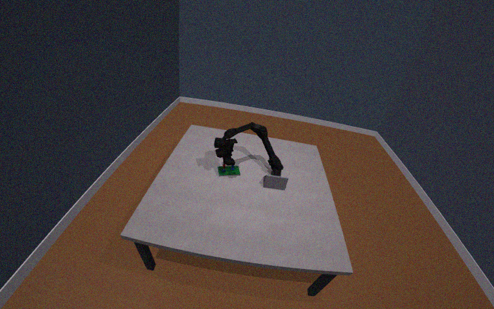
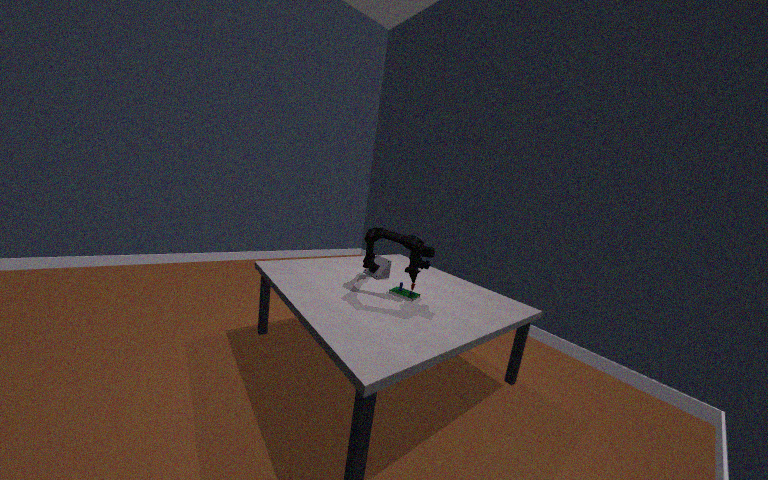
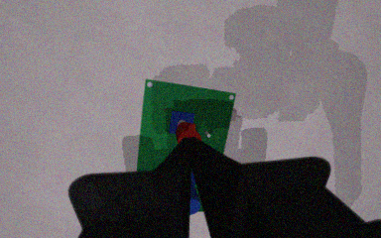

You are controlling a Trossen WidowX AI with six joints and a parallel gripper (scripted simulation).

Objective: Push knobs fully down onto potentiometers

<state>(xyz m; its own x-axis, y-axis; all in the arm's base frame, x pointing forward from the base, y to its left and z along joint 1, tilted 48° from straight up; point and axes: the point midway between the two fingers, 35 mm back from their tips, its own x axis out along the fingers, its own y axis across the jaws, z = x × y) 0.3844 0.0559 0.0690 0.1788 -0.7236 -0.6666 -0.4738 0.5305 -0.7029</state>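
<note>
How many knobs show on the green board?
2: a red knob at the shut hand's tips; a blue knob nearer the camera, mostly hidden behind the fingers.
</note>
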